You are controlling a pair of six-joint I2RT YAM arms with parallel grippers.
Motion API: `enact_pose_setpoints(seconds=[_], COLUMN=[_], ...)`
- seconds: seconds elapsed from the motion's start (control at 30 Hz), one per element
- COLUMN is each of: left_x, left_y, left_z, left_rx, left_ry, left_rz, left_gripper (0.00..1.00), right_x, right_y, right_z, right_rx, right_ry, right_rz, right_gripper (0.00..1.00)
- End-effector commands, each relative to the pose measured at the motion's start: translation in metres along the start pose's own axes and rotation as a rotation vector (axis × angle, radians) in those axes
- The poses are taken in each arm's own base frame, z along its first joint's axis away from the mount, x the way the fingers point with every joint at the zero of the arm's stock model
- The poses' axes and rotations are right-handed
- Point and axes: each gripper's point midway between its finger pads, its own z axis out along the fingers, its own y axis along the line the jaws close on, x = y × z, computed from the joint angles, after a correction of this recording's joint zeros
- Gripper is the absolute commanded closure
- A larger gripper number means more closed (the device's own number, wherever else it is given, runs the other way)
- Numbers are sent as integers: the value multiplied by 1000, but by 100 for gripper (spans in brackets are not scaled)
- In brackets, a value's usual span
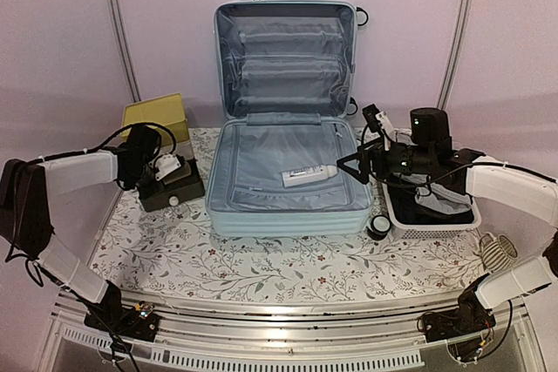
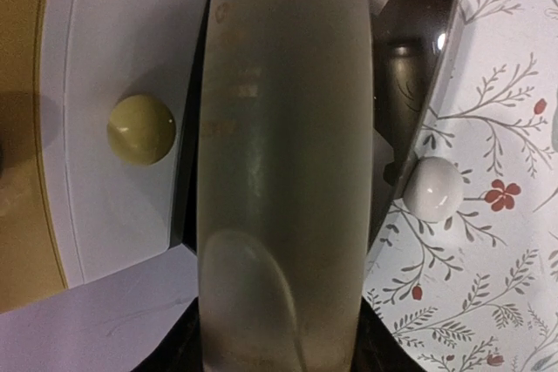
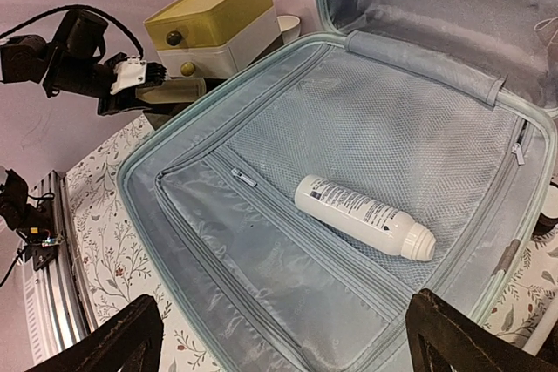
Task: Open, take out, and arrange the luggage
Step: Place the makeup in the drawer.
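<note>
Left arm (image 1: 78,172): elbow folded at the left edge, white forearm reaching right across the table's left side.
Left gripper (image 1: 168,167): fingers partly closed around a frosted cylinder (image 2: 279,163).
Right arm (image 1: 510,189): elbow low at the near right, forearm stretched left.
Right gripper (image 1: 349,165): jaws spread wide, gripping nothing, aimed left.

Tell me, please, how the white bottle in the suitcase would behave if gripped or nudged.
The white bottle is a smooth cylinder on its side, so a nudge would probably roll it across the lining. It looks rigid, small, likely light. Its glossy wall might slip in the right gripper.
</note>
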Motion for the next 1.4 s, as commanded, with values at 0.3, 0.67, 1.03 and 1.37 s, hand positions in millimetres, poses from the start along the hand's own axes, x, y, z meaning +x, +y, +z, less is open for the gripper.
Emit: enact_pose_setpoints(seconds=[0.3,0.67,1.03,1.37], left_x=[-13,-13,-18,-54], left_y=[42,23,27,44], left_z=[9,25,-1,-82], left_rx=[-95,-14,-34,-77], left_ry=[-52,-35,-79,-325], left_rz=[-31,-15,-31,-185], left_gripper=[81,53,17,11], right_x=[-14,-15,-16,-30], right_y=[10,10,11,3], right_z=[-6,-5,-2,-5], right_rx=[-33,-27,-45,8], right_ry=[-38,-37,-34,-84], right_rz=[-8,-7,0,15], right_gripper=[1,1,1,1])
